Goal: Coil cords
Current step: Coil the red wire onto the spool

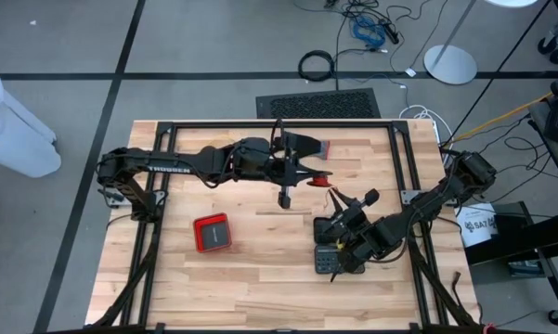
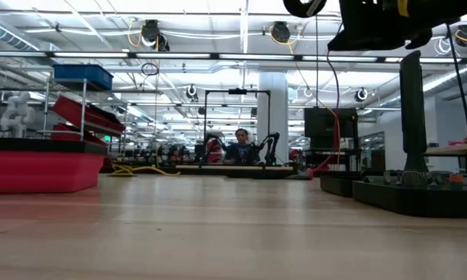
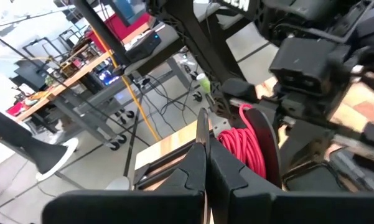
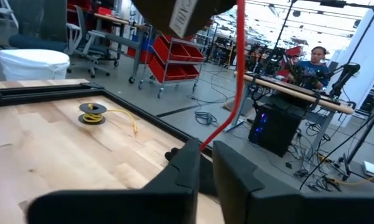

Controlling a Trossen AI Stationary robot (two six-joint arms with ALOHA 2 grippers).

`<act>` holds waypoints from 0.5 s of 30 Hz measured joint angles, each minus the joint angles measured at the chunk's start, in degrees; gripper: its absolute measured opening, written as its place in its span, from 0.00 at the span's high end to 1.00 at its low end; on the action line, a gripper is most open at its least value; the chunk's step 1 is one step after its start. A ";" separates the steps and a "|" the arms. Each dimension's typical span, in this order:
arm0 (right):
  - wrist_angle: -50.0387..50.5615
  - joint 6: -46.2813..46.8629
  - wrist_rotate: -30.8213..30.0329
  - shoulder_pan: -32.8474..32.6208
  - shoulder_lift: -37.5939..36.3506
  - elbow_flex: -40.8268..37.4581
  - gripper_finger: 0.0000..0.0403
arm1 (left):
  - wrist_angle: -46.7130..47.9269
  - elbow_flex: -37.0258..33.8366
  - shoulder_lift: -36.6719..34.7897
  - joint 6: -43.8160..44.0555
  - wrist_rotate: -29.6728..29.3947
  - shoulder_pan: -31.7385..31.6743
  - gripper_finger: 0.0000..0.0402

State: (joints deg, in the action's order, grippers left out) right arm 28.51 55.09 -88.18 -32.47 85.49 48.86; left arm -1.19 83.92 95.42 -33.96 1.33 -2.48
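Left gripper (image 3: 206, 163) fingers shut on red cord coil (image 3: 246, 143); right gripper (image 4: 205, 163) fingers nearly closed round its tail (image 4: 236, 81). Best fed taut, looped evenly.

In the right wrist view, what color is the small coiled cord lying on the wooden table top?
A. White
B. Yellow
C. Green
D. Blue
B: the small coiled cord on the wooden table is yellow wound with dark, and a thin yellow tail runs from it across the wood.
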 joint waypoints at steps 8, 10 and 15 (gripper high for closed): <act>-0.02 -0.35 -0.04 0.90 0.02 0.00 0.99 | 0.50 0.00 0.00 0.73 0.78 -0.04 1.00; -0.04 -0.33 -0.04 0.92 0.00 0.00 1.00 | 0.56 0.00 0.00 0.75 1.17 0.00 1.00; -0.16 -0.30 -0.03 0.92 0.01 0.00 0.95 | 0.99 0.00 0.00 0.85 1.19 0.00 1.00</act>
State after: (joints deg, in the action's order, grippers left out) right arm 28.36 54.78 -88.21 -31.55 85.50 48.86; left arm -0.20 83.92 95.42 -33.11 2.52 -2.48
